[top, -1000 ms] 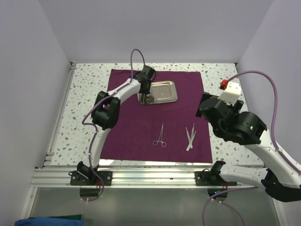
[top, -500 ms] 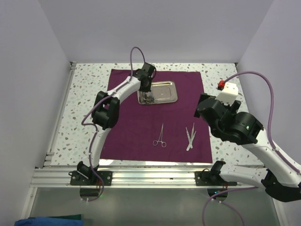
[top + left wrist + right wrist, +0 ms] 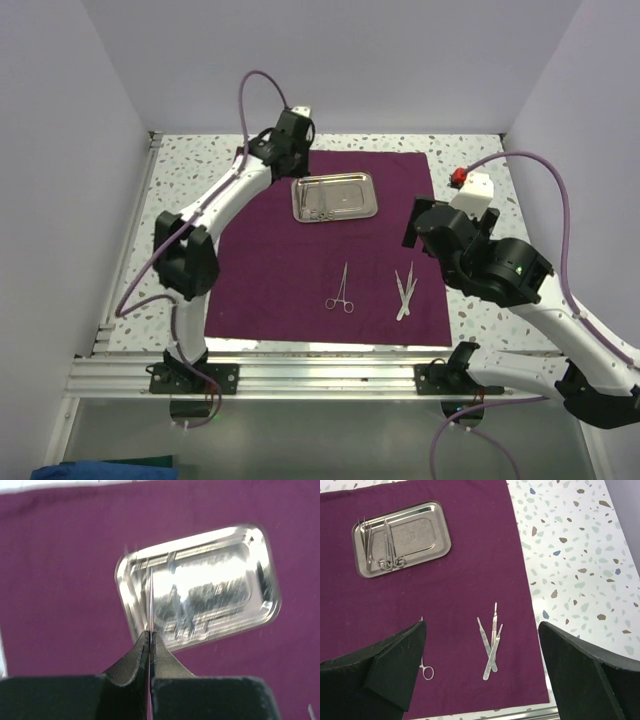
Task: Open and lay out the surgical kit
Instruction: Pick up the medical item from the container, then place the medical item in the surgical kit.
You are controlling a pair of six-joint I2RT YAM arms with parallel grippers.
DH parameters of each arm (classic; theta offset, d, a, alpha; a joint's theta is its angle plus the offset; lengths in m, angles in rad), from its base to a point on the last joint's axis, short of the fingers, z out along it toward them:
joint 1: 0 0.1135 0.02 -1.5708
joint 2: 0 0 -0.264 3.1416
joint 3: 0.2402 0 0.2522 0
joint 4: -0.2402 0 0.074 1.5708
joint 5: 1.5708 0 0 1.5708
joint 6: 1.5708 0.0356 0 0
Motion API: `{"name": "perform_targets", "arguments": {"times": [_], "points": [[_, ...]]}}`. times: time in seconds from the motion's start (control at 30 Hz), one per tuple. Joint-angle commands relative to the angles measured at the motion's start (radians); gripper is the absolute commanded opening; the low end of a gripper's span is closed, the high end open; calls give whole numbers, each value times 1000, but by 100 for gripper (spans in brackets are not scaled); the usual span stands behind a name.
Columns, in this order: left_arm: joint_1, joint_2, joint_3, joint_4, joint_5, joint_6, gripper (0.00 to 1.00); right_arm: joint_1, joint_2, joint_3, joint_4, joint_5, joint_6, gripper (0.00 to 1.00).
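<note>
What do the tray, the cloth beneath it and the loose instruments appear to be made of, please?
Tray: polished metal, likely steel; it mirrors the light sharply. Cloth: matte maroon fabric, probably woven; it shows no shine at all. Instruments: bare silver metal with duller glints than the tray. The exact alloy or fibre cannot be told.

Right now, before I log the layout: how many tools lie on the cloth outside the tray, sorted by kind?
Scissor-handled clamp: 1
Thin straight tools: 3
Total on the cloth, outside the tray: 4
</note>
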Motion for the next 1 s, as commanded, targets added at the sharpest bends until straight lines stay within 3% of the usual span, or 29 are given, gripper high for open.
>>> {"name": "perform_targets", "arguments": {"times": [0.0, 0.03, 0.13, 0.33, 0.43, 0.63, 0.77, 0.8, 0.97], "points": [[-4, -209, -251, 3, -3, -46, 0, 1, 2, -16, 65, -27, -30, 98], [-7, -258, -405, 47, 16, -50, 0, -1, 4, -25, 70, -39, -35, 98], [-22, -437, -669, 91, 25, -91, 0, -1, 8, -47, 92, -73, -51, 98], [-64, -710, -1008, 140, 33, -200, 0, -4, 46, -87, 148, -165, -68, 98], [-88, -763, -1113, 198, 27, -238, 0, -4, 98, -67, 183, -231, -93, 98], [-90, -677, -1095, 229, 7, -235, 0, -4, 123, -47, 182, -259, -111, 98], [-94, -603, -1084, 227, 5, -228, 22, -2, 110, -52, 153, -237, -107, 98], [-96, -597, -1080, 223, 5, -226, 32, -4, 99, -53, 145, -228, -105, 99], [-96, -591, -1014, 175, -4, -208, 53, -4, 48, -88, 112, -160, -87, 98]]}}
